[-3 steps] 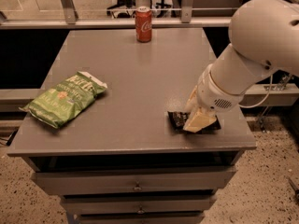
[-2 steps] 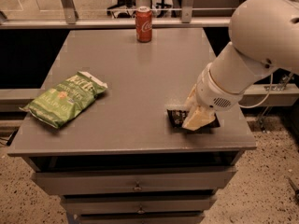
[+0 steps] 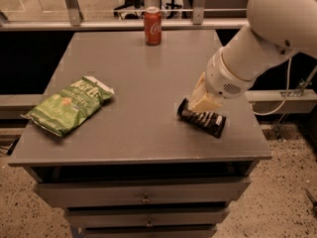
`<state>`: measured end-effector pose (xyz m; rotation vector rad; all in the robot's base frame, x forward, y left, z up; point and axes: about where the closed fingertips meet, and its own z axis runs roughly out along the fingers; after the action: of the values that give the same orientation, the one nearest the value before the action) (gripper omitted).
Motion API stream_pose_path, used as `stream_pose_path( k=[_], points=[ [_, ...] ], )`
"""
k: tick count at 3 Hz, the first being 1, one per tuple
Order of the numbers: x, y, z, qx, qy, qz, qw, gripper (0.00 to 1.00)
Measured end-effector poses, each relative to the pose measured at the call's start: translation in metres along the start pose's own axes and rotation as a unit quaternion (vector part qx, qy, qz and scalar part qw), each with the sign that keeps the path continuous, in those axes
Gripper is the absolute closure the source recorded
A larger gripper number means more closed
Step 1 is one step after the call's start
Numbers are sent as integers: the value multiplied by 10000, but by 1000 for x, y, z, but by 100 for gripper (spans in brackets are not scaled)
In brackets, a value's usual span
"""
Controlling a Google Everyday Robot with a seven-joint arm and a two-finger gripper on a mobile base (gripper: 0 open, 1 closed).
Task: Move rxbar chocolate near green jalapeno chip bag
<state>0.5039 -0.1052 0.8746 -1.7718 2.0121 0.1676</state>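
The arm (image 3: 262, 43) comes in from the upper right. Its big white shoulder shell fills that corner, and a thick white link slopes down and to the left, ending in a round wrist housing over the right side of the worktop (image 3: 143, 78). Below the wrist the cream-coloured pincer (image 3: 204, 102) points downward and meets the top edge of the bar (image 3: 207, 121). The pincer is clamped on the bar.

The bar is a small dark wrapper with rows of white print. It sits near the worktop's front right, its long side running diagonally from upper left to lower right, and most of it shows below the pincer.

The bag (image 3: 69, 105) lies flat on the left side near the front edge, well apart from the bar. A red can (image 3: 153, 26) stands upright at the back edge. Drawers (image 3: 143, 195) sit under the worktop.
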Motion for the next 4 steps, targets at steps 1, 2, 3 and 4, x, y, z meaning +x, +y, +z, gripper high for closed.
stream_pose_path(
  k=[1,2,3,4],
  points=[
    [-40,-21,13,116,-542,-37,9985,100],
    [-74,-22,32,76,-836,-123,9964,76],
    [-74,-21,31,74,-817,-131,9965,53],
    [-69,-16,25,93,-865,-288,9958,22]
  ],
)
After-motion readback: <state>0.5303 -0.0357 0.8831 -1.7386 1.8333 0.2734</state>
